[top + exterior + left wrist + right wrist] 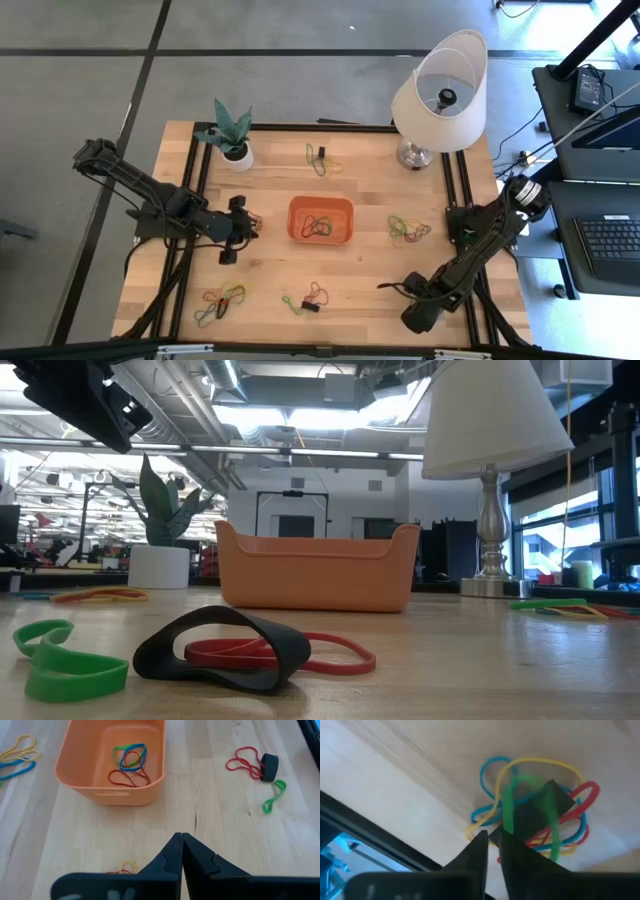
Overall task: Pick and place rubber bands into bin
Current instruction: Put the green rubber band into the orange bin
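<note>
The counter (270, 290) carried the lamp (440, 95), the potted plant (232, 135), the orange bin (321, 220) at its centre and loose rubber bands in several clusters. The bin held red, green and blue bands (129, 762).

The left pincer (181, 851) hung just left of the bin, its tips pressed together and holding nothing; the bin lay directly ahead of it, apart from it.

The right pincer (492, 851) hung near the counter's front right corner, well apart from the bin. Its tips stood almost together, with a green band (509, 805) running down to them from a tangle of yellow, blue, red and green bands (535, 805). Whether the tips actually gripped that band could not be determined. A dark blurred shape overlapped the tangle. In the overhead view this pincer's tips were too small to resolve.
</note>
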